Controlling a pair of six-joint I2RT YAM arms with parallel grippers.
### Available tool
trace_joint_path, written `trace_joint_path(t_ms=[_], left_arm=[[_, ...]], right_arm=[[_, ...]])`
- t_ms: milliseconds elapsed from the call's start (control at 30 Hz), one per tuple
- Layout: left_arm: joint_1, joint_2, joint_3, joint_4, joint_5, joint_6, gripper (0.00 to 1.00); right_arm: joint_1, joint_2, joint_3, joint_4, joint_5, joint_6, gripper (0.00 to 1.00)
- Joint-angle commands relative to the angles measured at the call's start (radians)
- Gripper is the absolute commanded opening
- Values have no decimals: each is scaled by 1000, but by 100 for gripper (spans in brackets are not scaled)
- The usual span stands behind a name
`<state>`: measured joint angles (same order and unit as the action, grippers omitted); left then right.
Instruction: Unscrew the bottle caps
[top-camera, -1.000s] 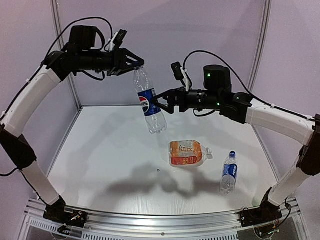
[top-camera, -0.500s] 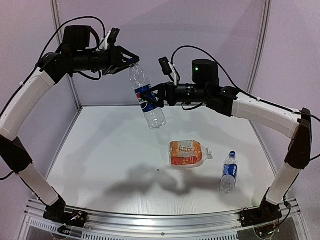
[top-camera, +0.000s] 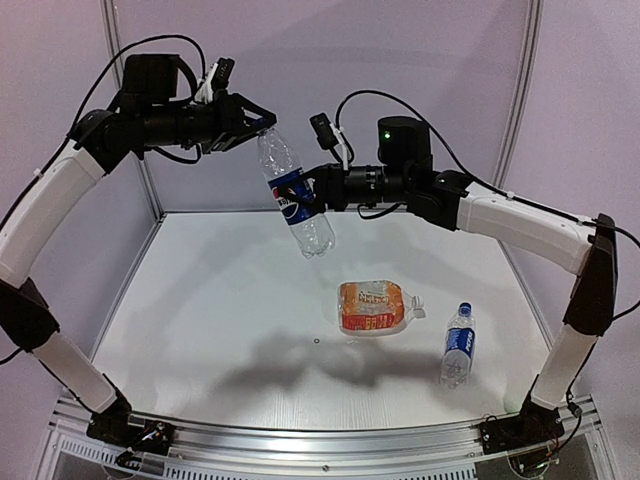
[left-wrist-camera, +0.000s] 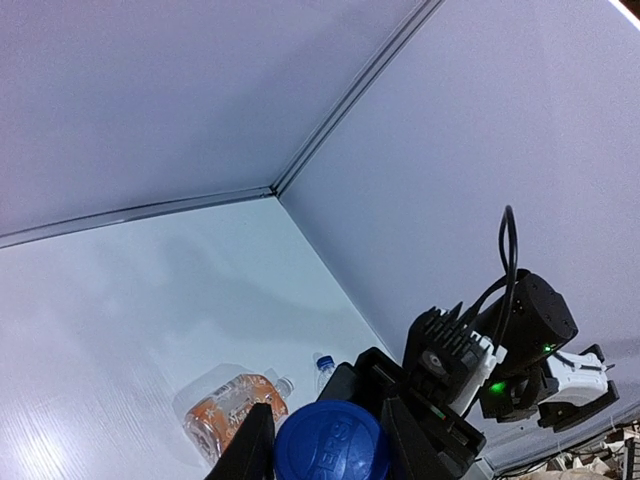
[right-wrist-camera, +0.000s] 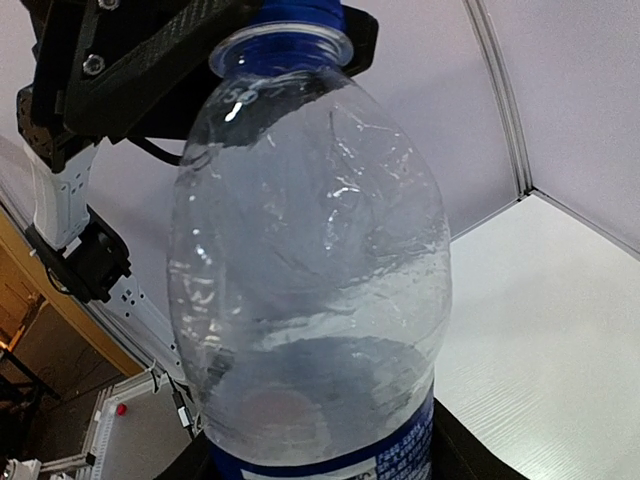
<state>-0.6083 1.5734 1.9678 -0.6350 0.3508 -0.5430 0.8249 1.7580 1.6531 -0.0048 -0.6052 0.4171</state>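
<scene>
A clear blue-labelled bottle hangs tilted above the table's back. Its blue cap sits between the fingers of my left gripper, which is shut on it. My right gripper comes in from the right, its fingers pressed against both sides of the label. The right wrist view shows the bottle filling the frame, cap at the top. A squat orange-labelled bottle lies on the table with its whitish cap on. A slim bottle with a blue cap lies to its right.
White table with walls at the back and on both sides, and a metal rail at the near edge. Both arms reach high over the table's back half. The two lying bottles sit right of centre.
My right gripper moved left onto the hanging bottle and its jaws closed around the label. The left gripper, still holding the cap, shifted slightly left with the bottle.
</scene>
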Motion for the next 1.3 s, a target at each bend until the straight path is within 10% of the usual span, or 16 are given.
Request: trace_joint_path(t_ms=[0, 67, 167, 567, 1100, 1267], left_arm=[[3, -49, -38, 28, -24, 3, 26], [9, -62, -36, 30, 3, 34, 74], [34, -74, -26, -7, 34, 121, 91], [136, 20, 83, -13, 484, 159, 64], [140, 62, 71, -16, 453, 169, 61], [139, 45, 30, -6, 394, 171, 75]], right_arm=[[7, 12, 18, -24, -15, 0, 53], [6, 7, 17, -31, -18, -3, 50], [7, -5, 23, -43, -27, -8, 49], [8, -18, 46, -33, -89, 16, 46], [7, -17, 66, -50, -98, 10, 45], [7, -17, 70, -52, -99, 9, 44]])
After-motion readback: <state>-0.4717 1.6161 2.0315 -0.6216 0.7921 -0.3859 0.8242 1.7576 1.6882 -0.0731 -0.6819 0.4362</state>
